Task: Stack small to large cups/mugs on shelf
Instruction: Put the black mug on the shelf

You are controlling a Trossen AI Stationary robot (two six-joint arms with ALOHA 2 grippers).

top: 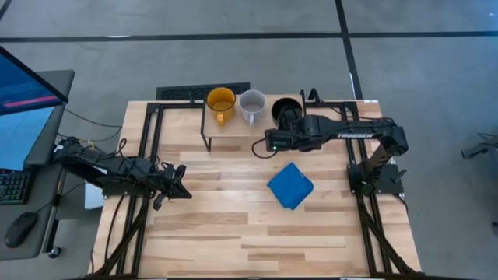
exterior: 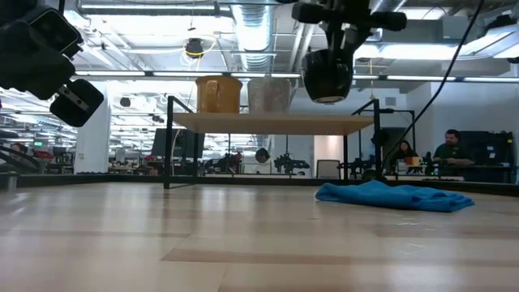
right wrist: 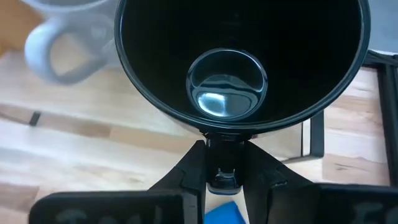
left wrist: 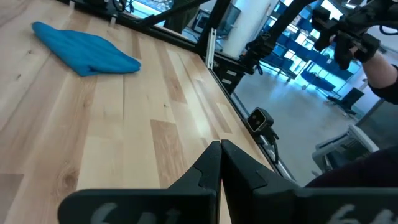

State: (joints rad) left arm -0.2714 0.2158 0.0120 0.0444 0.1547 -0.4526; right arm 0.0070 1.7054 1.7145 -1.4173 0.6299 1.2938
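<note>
Above the shelf's point(top: 233, 134) right end, the right end effector point(right wrist: 224, 163) is clamped on the black mug's point(exterior: 327, 75) handle, holding it just beside the grey mug point(top: 251, 106) and yellow mug point(top: 221, 103) standing on the board. The left end effector point(left wrist: 220, 163), fingers together, hovers over the worktop's point(top: 233, 233) left side.

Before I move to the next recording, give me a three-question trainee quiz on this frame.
1. True or false: the black mug rests on the shelf.
2. Which mug stands between the other two? A) yellow-orange mug B) grey mug C) black
3. What lies on the table in front of the shelf?

Key:
1. False: the right end effector holds it by the handle, above the board.
2. B
3. The blue cloth.
</note>
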